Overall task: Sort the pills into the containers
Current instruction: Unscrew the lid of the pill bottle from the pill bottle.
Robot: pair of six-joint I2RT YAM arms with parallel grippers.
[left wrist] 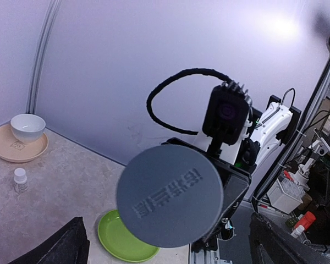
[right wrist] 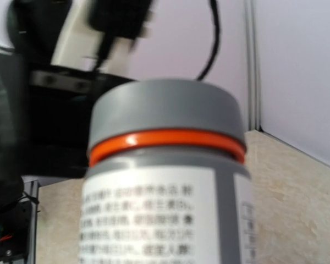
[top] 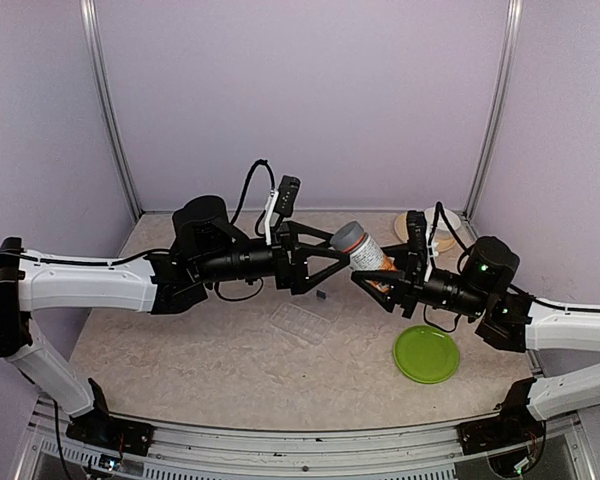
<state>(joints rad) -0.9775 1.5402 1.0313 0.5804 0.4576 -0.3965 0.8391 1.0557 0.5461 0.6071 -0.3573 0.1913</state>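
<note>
The right gripper (top: 380,278) is shut on a grey bottle (top: 368,258) with a white and orange label, holding it tilted above the table with its grey cap (top: 347,237) pointing left. The bottle (right wrist: 165,198) fills the right wrist view and hides that gripper's fingers. My left gripper (top: 339,248) stands open around the cap (left wrist: 170,195), one finger (left wrist: 63,247) on each side and neither touching it. The clear pill organiser (top: 302,322), the containers, lies flat on the table below the two grippers. No pills show.
A green plate (top: 426,353) lies at the front right. A white bowl (left wrist: 27,127) sits on a beige saucer (left wrist: 11,151) at the back right. A small white bottle (left wrist: 20,180) stands near it. Lilac walls enclose the table on three sides.
</note>
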